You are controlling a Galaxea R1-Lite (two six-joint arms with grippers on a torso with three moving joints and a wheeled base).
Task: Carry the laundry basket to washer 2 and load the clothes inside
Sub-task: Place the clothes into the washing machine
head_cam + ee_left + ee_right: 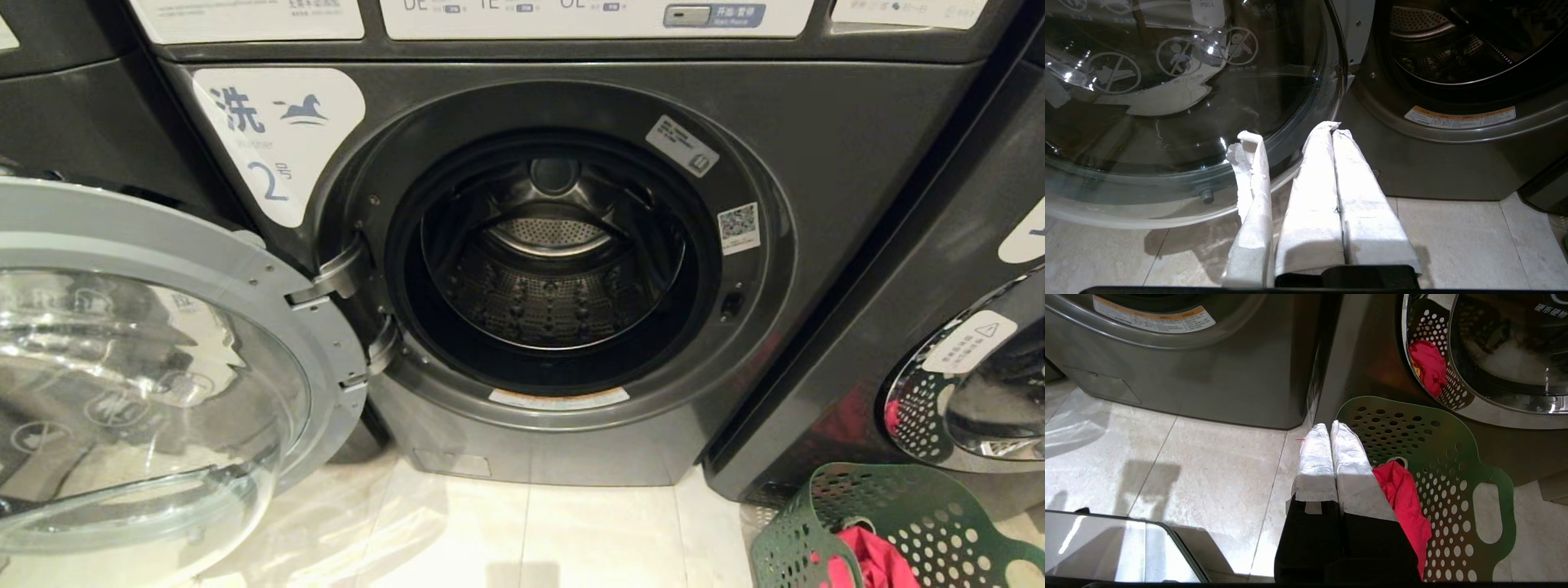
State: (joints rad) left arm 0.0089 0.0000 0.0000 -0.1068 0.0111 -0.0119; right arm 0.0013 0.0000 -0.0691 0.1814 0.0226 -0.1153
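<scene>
Gaping round drum of washer 2; perforated green laundry basket.

We see the laundry basket cut by the frame's corner; the clothes mostly hidden inside; the open door clipped left.

Washer 2 carries a white label at the upper left of its front panel, printed with the character "洗", a horse emblem and the numeral "2" followed by "号". A QR-code sticker sits on the right of the door recess. The open glass door bears a tag reading "PULL" and three round prohibition signs. Other label print is too small to read.
</scene>
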